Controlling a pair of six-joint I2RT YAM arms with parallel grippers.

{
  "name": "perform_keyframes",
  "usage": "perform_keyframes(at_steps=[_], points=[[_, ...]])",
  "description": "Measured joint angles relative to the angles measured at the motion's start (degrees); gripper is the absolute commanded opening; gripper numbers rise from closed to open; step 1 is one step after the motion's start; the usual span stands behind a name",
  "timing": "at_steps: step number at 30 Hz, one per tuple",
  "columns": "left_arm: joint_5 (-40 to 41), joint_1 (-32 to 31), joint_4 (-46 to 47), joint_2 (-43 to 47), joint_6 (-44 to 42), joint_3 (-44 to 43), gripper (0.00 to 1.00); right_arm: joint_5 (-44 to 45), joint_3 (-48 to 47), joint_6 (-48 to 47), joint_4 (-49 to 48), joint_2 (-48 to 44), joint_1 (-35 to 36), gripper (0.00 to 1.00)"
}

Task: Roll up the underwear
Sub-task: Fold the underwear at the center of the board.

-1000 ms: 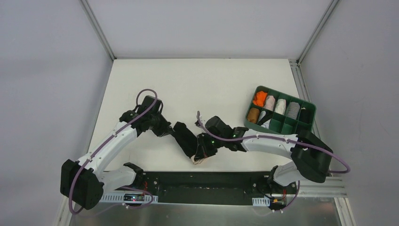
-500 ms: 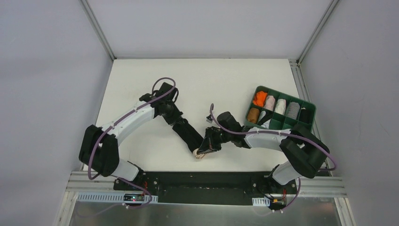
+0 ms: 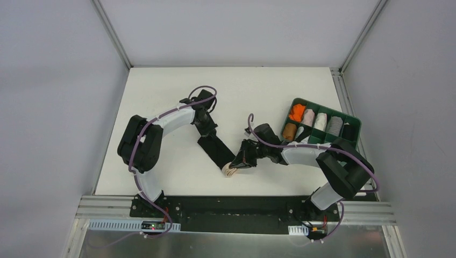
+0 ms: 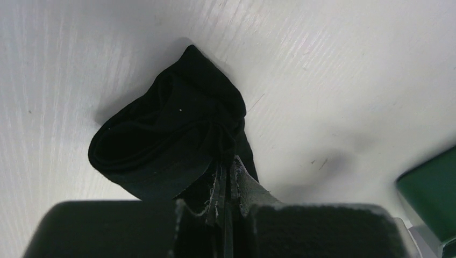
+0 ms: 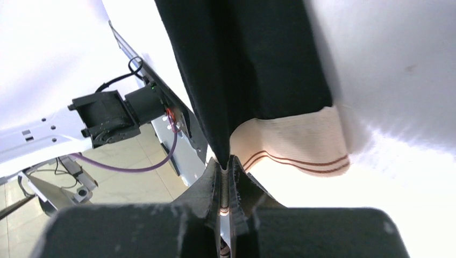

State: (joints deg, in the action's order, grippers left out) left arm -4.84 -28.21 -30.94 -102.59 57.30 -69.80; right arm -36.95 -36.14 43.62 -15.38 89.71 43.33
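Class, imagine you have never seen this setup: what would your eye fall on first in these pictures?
The black underwear stretched between the left claw and the right claw in the middle of the white table, with its beige waistband at the near end. Next comes the green tray on the right, with an orange roll among its rolled garments.

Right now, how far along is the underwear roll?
Done: the underwear is folded into a narrow black strip. In hand: the left gripper is shut on its far end and the right gripper on its near end, beside the beige waistband, with the strip stretched between them. Left: no coil shows yet, so the rolling itself has not begun.
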Motion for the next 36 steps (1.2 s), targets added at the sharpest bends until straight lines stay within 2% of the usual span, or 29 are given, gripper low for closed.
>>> perform_keyframes(at_steps=[7,14,16,19,21,23,26,29,36], points=[[1.1,-0.5,0.5,-1.8,-1.8,-1.4,0.00,3.0,-0.3,-0.5,4.9,0.0,-1.5,0.00],[2.3,-0.7,0.6,-2.0,-4.0,-1.4,0.00,5.4,-5.3,-2.8,13.2,0.9,-1.7,0.00],[2.7,-0.7,0.7,-2.0,-4.7,-1.4,0.12,6.6,-7.3,-4.3,16.5,1.1,-1.8,0.00],[3.2,-0.7,0.7,-1.8,-6.0,-1.4,0.38,7.6,-10.2,-6.6,20.7,1.8,-2.1,0.00],[3.8,-0.7,0.6,-1.2,-6.8,-1.4,0.52,7.8,-12.0,-8.1,23.1,2.8,-2.3,0.00],[4.2,-0.6,0.4,0.0,-7.5,-1.4,0.64,7.8,-13.5,-9.6,25.2,4.3,-2.6,0.00],[5.4,-0.6,-0.2,2.8,-8.3,-1.4,0.76,7.5,-15.1,-11.5,27.9,6.5,-3.1,0.00],[5.9,-0.6,-1.6,7.5,-8.7,-1.4,0.75,6.9,-15.7,-12.9,29.8,7.8,-3.8,0.00],[3.8,-0.8,-2.4,16.5,-7.3,0.3,0.57,6.1,-18.7,-16.8,34.5,8.5,-5.0,0.00]])
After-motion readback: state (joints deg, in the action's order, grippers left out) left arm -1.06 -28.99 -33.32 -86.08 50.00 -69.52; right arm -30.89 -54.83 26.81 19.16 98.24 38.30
